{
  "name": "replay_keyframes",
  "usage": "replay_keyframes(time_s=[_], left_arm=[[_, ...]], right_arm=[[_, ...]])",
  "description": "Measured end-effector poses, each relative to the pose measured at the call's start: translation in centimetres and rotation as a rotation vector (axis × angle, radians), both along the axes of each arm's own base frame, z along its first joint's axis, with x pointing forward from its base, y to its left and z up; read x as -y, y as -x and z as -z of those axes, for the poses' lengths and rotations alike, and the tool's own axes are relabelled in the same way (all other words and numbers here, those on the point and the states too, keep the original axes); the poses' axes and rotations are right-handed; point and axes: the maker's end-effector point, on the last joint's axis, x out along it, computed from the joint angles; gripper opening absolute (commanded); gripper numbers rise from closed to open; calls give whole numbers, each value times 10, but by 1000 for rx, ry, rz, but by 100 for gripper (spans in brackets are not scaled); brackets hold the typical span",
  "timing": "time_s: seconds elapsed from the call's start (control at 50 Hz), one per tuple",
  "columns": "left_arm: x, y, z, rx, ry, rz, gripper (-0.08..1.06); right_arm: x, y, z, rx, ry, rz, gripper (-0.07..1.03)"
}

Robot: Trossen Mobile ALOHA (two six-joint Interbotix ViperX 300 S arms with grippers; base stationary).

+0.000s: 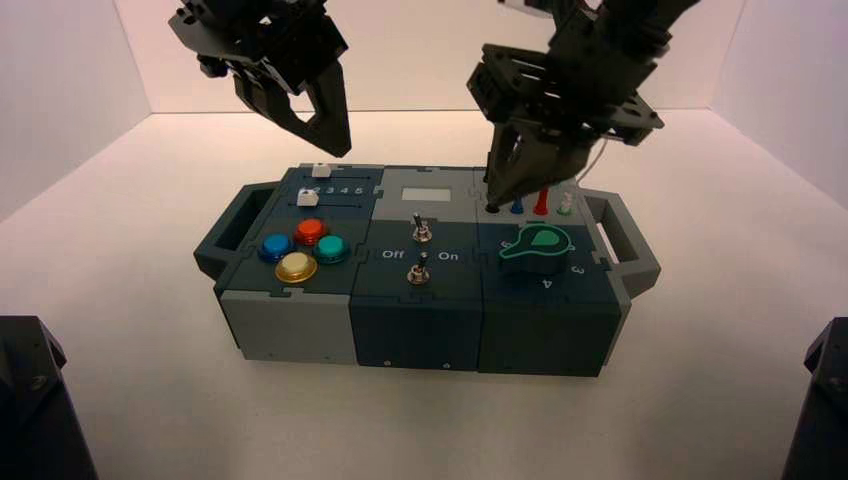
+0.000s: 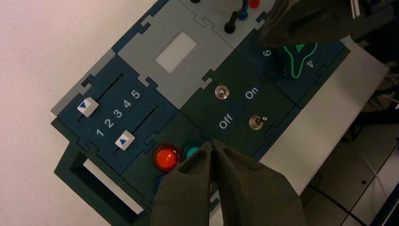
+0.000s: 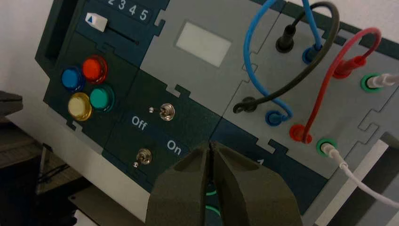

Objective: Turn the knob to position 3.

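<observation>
Knob (image 1: 537,250): one, dark with green outline, on the box's right front panel; partly behind my right gripper (image 1: 497,203) in the left wrist view, mostly covered in the right wrist view.

Position 3 (image 1: 577,270): on that panel, right of the knob in the high view; hidden in both wrist views. The 4 (image 2: 309,63) and 6 (image 2: 267,52) show beside the knob.

My right gripper: above the right rear section, jaws closed, tips together, nothing held.

Wires (image 3: 321,89): black, blue, red, white, right rear; the white ones cut off by the right wrist view's edge.

Switches (image 3: 167,112): two, middle front panel.

Display (image 3: 203,43): one, pale, middle rear.

Buttons (image 1: 311,231): red, blue, yellow, green, left front; the yellow hidden behind my left gripper (image 1: 338,152) in the left wrist view.

Sliders (image 2: 88,107): two, white, left rear.

My left gripper: above the left rear, jaws closed, empty.
</observation>
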Motion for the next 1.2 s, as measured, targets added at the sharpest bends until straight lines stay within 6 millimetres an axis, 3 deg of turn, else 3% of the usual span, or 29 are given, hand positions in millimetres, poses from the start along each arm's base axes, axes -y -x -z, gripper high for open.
replay_keyframes(time_s=[0.44, 0.84, 1.2], left_arm=[[0, 0, 0, 0, -2, 1, -3], [0, 0, 0, 1, 1, 0, -3], [0, 0, 0, 3, -2, 3, -3]], right_arm=[[4, 7, 11, -45, 21, 8, -2], [-7, 14, 25, -88, 51, -22, -2], [-8, 18, 26, -110, 55, -25, -2]])
